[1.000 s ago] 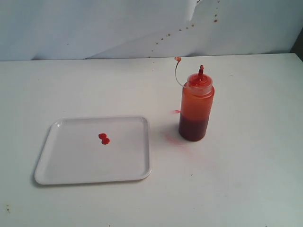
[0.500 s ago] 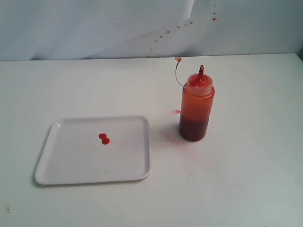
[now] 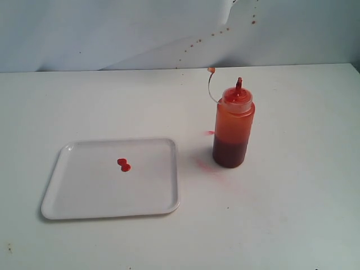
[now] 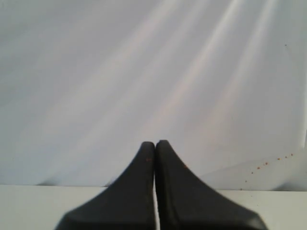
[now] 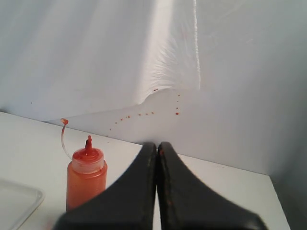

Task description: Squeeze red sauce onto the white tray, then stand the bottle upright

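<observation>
Jaws of left gripper [image 4: 154, 144] and right gripper [image 5: 157, 144] pressed together, gripping nothing. Bottle [image 3: 233, 126] upright on table [image 3: 292, 214], well apart from white tray [image 3: 84, 191] rim. Red sauce [image 3: 124, 165] blobs mid-tray. Right wrist view: bottle base hidden behind finger, tray cut off at frame edge.

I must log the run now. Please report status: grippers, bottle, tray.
Left gripper shut, right gripper shut, both empty. Bottle upright, beside white tray. Red sauce on tray, two joined blobs. Faint smear on table by bottle.
</observation>
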Controlling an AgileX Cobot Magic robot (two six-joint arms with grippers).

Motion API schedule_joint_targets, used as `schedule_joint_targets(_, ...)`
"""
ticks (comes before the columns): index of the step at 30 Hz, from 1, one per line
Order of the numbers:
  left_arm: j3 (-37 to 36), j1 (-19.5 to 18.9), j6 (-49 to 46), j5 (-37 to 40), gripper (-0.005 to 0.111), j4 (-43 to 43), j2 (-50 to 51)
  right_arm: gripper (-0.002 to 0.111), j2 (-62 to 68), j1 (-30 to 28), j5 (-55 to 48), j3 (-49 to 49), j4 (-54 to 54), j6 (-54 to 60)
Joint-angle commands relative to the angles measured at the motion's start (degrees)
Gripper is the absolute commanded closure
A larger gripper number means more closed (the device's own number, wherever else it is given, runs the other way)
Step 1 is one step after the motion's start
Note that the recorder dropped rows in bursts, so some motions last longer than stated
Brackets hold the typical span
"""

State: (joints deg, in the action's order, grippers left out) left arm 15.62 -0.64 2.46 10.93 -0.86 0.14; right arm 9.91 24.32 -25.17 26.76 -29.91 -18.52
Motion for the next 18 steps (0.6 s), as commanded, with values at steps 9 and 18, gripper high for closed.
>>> schedule_joint_targets(9,-11.04,-0.03,0.42,-4.29,0.106,-0.05,-0.14,0.108,-0.22,-0.29,0.5,-0.43,-0.05,-0.13)
schedule_joint_targets(18,-12.96,-0.03,0.09,-3.31,0.106,2.08,-0.14,0.108,-0.22,-0.29,0.5,-0.43,-0.05,0.02)
